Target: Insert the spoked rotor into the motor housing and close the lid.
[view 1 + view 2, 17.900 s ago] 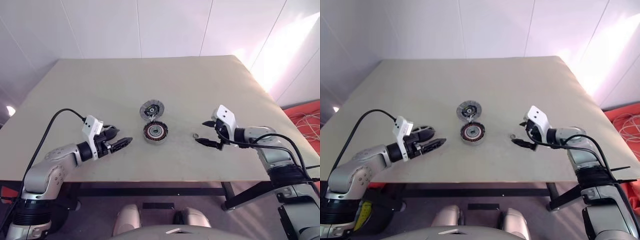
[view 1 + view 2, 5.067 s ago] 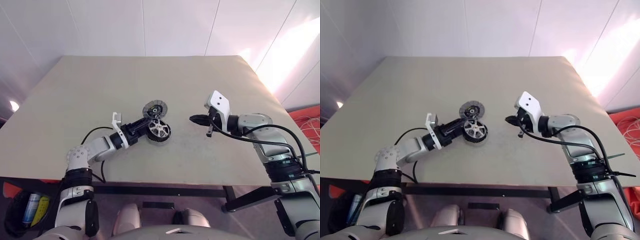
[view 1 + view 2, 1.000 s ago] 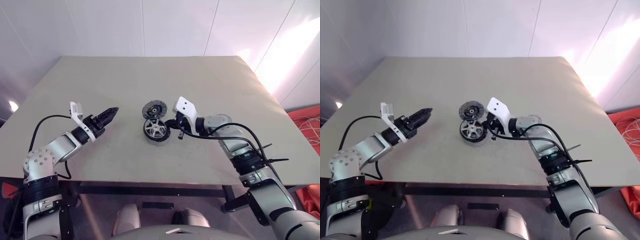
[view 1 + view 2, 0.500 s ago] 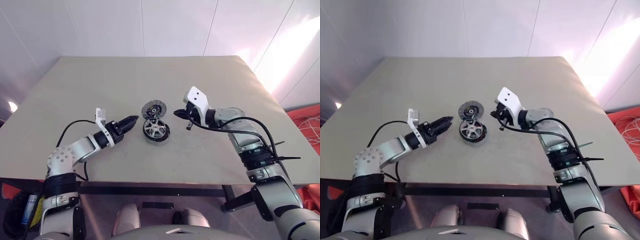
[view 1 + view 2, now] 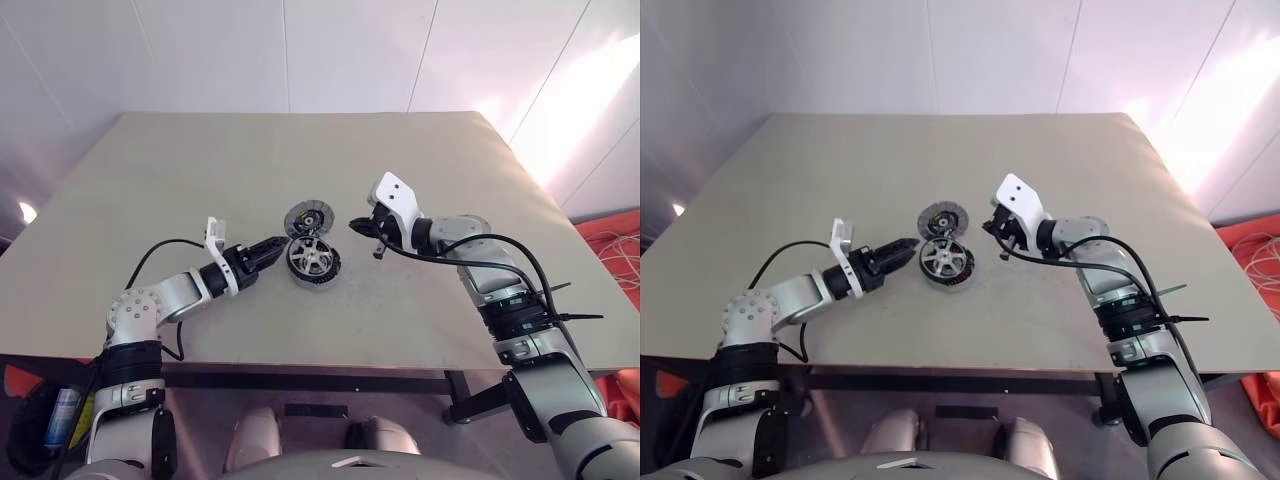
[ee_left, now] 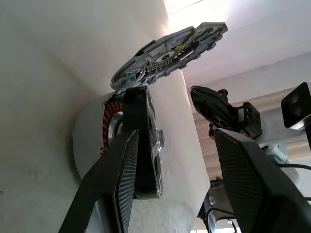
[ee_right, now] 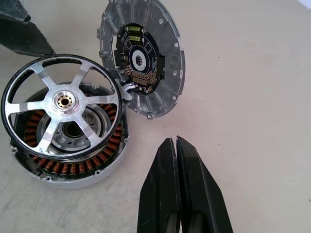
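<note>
Left gripper (image 5: 276,247): parted, newly arrived beside spoked rotor (image 7: 63,104), apparently half-seated in motor housing (image 7: 97,177). Right gripper (image 7: 176,141): clenched, withdrawn.

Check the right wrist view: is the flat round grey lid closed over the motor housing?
No: the flat round grey lid lies open beside the shallow round grey metal motor housing, its dark circuit face up.
</note>
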`<state>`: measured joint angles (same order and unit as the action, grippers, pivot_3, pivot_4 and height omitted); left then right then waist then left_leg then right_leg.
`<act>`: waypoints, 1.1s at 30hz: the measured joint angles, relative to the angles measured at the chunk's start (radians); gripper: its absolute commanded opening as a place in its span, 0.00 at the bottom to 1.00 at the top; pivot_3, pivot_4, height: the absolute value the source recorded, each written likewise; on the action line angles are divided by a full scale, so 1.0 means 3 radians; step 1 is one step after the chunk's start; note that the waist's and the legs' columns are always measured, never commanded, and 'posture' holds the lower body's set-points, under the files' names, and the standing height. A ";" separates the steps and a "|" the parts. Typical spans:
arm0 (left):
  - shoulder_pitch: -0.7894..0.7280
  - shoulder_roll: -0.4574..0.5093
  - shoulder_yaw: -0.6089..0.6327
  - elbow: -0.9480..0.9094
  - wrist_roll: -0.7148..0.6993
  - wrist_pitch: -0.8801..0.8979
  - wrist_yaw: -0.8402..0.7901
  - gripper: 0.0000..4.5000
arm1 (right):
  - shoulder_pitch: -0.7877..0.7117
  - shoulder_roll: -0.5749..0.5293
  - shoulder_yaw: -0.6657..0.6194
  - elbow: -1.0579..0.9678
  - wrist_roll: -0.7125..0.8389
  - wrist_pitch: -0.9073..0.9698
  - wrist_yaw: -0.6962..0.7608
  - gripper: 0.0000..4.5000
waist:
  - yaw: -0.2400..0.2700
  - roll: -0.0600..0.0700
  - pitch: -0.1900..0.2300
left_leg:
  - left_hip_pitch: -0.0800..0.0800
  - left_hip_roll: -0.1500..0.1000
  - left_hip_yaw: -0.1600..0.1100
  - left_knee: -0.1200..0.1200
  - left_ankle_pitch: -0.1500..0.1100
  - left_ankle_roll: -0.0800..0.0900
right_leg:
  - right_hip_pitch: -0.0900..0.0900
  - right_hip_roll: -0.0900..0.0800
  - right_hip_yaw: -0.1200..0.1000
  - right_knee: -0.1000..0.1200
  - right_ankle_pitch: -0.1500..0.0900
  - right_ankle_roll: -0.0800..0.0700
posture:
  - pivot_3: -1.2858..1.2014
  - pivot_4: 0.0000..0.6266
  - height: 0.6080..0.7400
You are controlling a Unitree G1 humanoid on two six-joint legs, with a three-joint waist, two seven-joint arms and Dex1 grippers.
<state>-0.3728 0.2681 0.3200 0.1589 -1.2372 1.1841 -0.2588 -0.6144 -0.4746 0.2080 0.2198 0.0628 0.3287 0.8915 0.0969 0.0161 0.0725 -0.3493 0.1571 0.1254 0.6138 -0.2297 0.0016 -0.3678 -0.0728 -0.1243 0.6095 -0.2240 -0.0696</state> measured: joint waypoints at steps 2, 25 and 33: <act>-0.0024 -0.0008 -0.0001 0.0031 0.0035 0.0005 0.0000 0.59 | 0.0000 0.0000 -0.0001 0.0000 0.0000 0.0000 -0.0005 0.00 | 0.0000 0.0000 0.0000 | 0.0000 0.0000 0.0000 0.0000 0.0000 0.0000 | 0.0000 0.0000 0.0000 0.0000 0.0000 0.0000 | 0.52 0.00 1.00; -0.0321 -0.0408 -0.0279 0.0276 0.0478 0.0086 -0.0180 0.59 | 0.0001 0.0000 -0.0004 -0.0003 0.0006 -0.0002 -0.0051 0.00 | 0.0028 0.0000 0.0000 | -0.0005 -0.0003 0.0000 0.0000 -0.0001 0.0007 | -0.0007 -0.0003 0.0000 -0.0002 0.0000 0.0000 | 0.52 0.00 1.00; -0.0265 -0.0316 -0.0174 0.0267 0.0489 0.0097 -0.0215 0.59 | 0.0014 -0.0005 -0.0021 -0.0004 0.0006 -0.0002 -0.0053 0.00 | 0.0003 0.0000 0.0000 | -0.0004 -0.0003 0.0000 -0.0001 -0.0001 0.0006 | -0.0005 -0.0003 0.0000 -0.0003 0.0000 0.0000 | 0.52 0.00 1.00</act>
<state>-0.4524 0.1734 0.2678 0.2391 -1.0904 1.2132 -0.3233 -0.6102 -0.4762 0.2017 0.2186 0.0646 0.3282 0.8757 0.0978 0.0162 0.0726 -0.3505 0.1563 0.1255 0.6135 -0.2301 0.0034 -0.3692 -0.0736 -0.1244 0.6087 -0.2240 -0.0696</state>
